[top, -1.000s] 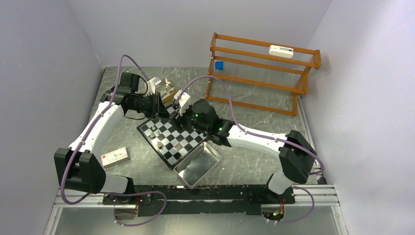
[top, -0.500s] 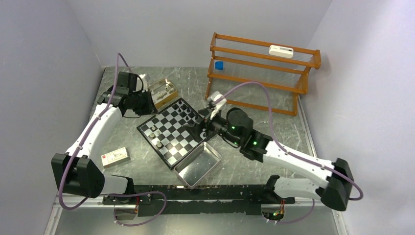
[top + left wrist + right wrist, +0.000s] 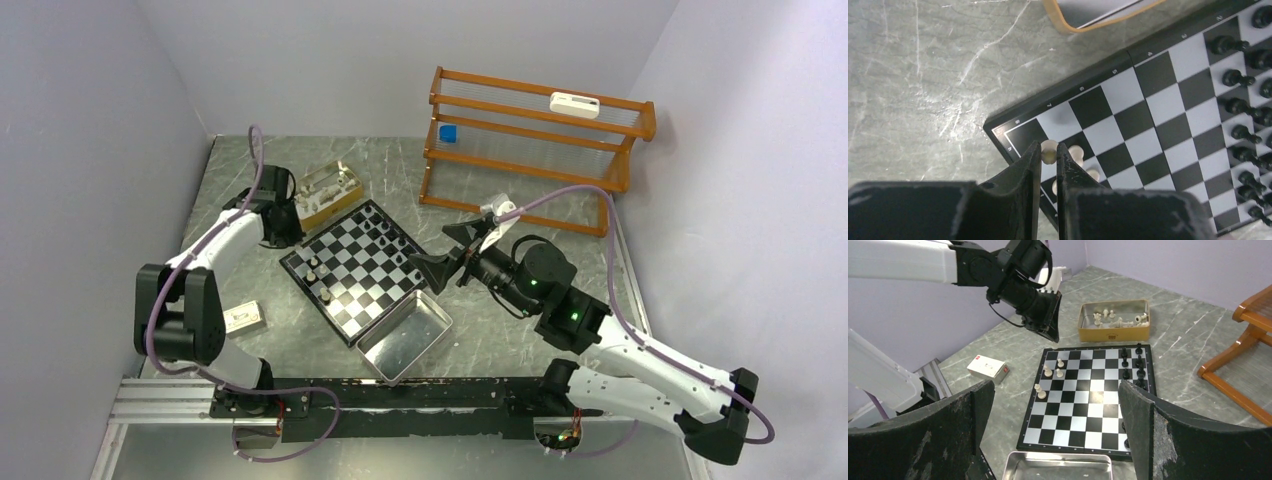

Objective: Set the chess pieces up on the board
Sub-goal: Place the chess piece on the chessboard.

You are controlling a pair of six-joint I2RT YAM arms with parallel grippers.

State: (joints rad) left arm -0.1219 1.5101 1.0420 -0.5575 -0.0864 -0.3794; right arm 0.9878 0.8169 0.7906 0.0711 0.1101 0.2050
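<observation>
Cream chess piece (image 3: pixel 1049 152) pinched by left tool (image 3: pixel 1049 147), plain only from its wrist view; right tool (image 3: pixel 1055 389) wide apart.

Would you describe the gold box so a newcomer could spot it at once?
Find the chessboard mid-table. Just beyond its far-left edge sits the open gold box. Unlike the metal tray at the board's near-right edge, it holds cream chess pieces.

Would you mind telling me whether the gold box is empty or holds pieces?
Not empty: the right wrist view shows several cream chess pieces lying inside the gold box.
</observation>
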